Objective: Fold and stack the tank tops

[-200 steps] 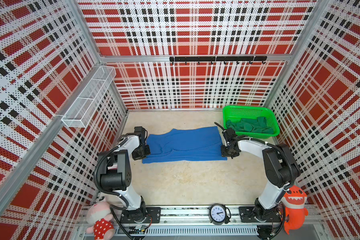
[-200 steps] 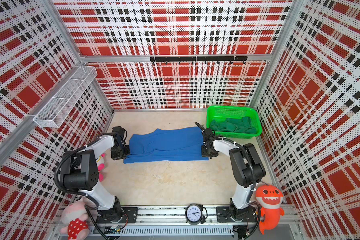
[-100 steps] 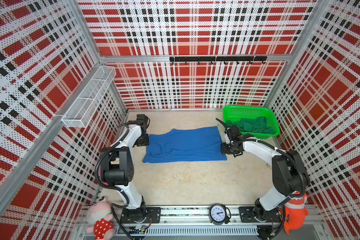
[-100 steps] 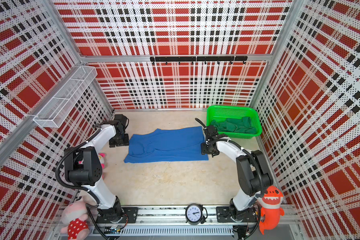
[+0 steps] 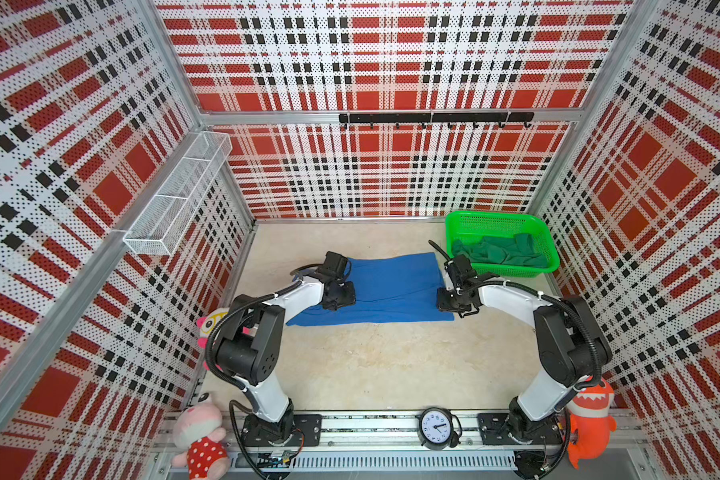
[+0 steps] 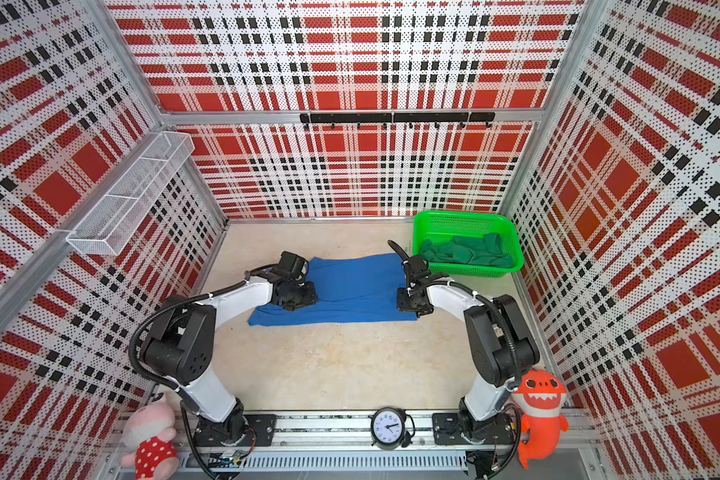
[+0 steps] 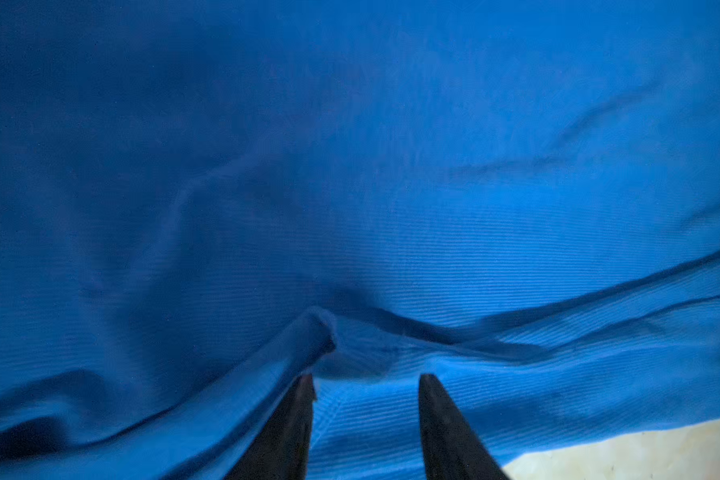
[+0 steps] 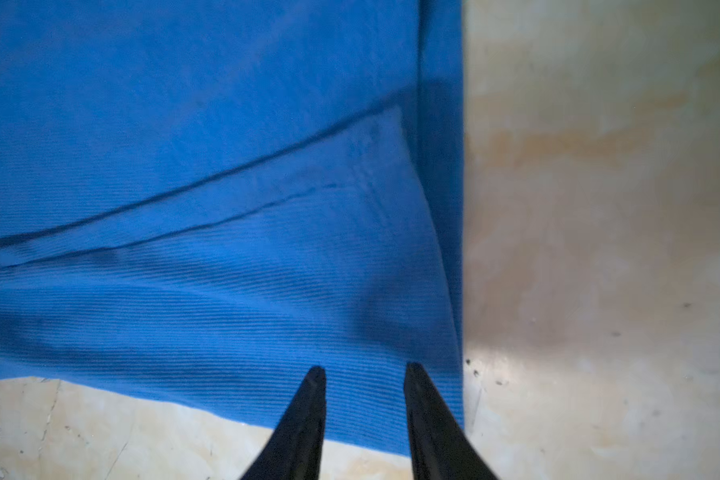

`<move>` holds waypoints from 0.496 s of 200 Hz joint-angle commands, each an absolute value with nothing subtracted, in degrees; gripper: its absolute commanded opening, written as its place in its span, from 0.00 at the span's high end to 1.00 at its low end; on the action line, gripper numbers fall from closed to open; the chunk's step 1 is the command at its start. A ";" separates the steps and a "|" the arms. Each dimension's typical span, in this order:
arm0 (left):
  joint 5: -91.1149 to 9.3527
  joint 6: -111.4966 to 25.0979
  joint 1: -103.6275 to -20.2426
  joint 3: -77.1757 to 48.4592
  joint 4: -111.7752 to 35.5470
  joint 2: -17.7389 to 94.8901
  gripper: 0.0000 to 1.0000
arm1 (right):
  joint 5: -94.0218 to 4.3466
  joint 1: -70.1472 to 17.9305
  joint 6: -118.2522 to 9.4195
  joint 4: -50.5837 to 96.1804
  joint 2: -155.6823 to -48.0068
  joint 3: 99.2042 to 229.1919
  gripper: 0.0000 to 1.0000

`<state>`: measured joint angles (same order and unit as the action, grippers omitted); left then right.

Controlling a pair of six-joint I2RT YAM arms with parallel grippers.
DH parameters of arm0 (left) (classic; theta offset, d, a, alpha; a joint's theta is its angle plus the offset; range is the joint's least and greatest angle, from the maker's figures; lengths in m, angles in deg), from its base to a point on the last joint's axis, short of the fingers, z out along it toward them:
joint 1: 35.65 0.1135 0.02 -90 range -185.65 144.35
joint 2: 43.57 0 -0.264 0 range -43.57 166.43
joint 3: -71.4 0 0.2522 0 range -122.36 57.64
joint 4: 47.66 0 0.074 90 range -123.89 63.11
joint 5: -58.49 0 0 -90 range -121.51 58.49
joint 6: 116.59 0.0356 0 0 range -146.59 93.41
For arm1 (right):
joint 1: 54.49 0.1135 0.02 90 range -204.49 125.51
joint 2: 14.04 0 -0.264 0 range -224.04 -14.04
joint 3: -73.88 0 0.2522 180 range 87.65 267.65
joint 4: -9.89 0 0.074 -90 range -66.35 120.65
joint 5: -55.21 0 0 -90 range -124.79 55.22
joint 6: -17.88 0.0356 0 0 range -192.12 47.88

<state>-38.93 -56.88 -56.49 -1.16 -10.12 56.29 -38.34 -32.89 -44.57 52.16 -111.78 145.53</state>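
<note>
Spread flat mid-way across the beige table (image 5: 371, 365): royal blue ribbed cloth tank top (image 5: 391, 286), seemingly doubled on itself to judge by the layered edges in both wrist views, long axis running side to side in both top views. Heaped in the bright green plastic mesh basket (image 5: 491, 217) at the far right corner: dark green cloth tank top (image 5: 501, 251), not yet folded. Poised low over the blue cloth's left part: black left gripper (image 7: 364, 376), jaws parted narrowly, a raised ridge of fabric just against one finger (image 7: 294, 415), nothing clearly pinched. Poised at the right end, by the near corner: black right gripper (image 8: 362, 368), jaws likewise parted narrowly, tips just inside the cloth's edge; contact with the fabric impossible to tell. So, one short end under each arm, each arm nearer its own end. Probably calls for a pinch at both ends together, then a carry across the short axis. Risks catching only the top layer and dragging the fold askew.
</note>
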 commanded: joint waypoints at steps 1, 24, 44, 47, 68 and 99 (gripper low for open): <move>-42.57 -59.86 -57.33 1.30 -17.12 56.63 0.54 | -35.14 -32.69 -42.35 51.86 -112.58 143.60 0.64; -43.01 -59.06 -57.53 5.34 -15.04 55.80 0.53 | -33.81 -32.37 -41.36 53.33 -111.16 140.70 0.64; -43.83 -58.59 -57.64 9.87 -12.64 53.80 0.52 | -33.03 -31.67 -41.01 55.41 -109.49 138.21 0.64; -44.08 -58.59 -57.70 10.63 -12.27 53.21 0.52 | -33.07 -31.52 -40.93 55.75 -109.21 137.82 0.64; -44.82 -59.84 -57.88 15.81 -9.76 48.21 0.52 | -33.40 -30.46 -40.83 57.79 -106.77 134.48 0.63; -45.09 -64.99 -60.24 22.42 -6.45 38.81 0.52 | -34.79 -27.22 -36.44 62.58 -102.12 131.01 0.62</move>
<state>-44.11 -60.44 -58.26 16.91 -16.42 43.15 -34.47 -29.63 -40.08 52.97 -104.45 134.91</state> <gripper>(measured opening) 0.484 0.374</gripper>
